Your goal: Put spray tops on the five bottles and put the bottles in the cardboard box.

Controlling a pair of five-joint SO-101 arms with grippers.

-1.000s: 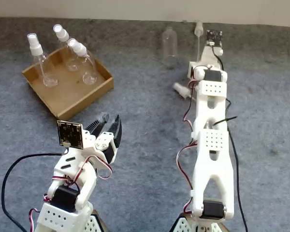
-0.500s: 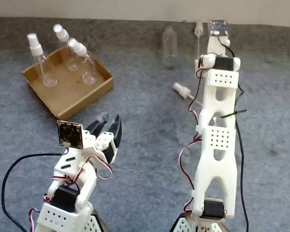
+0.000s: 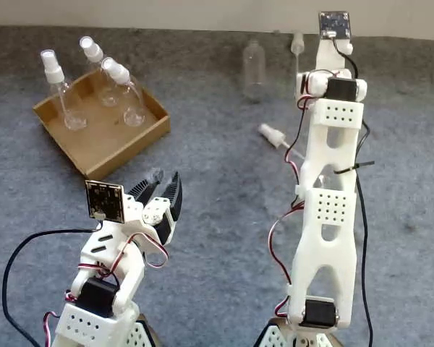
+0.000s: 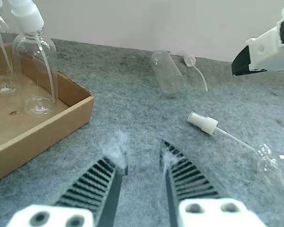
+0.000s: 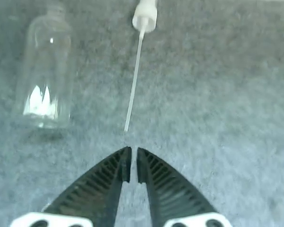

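My right claw (image 5: pixel 131 163) is nearly closed and empty, just short of the spray top (image 5: pixel 144 19). It lies near the table (image 3: pixel 210 217) far edge, head outward, parallel to a bottle (image 5: pixel 45 71). My left claw (image 4: pixel 144 156) is half-open, empty.

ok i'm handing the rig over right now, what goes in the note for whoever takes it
Left gripper open, empty, near its base.
Right gripper shut, empty, stretched far out, just short of a loose spray top.
Done: three capped bottles stand in the cardboard box.
Left: uncapped bottle beside that spray top, second uncapped bottle by the second spray top; cap both, box them.
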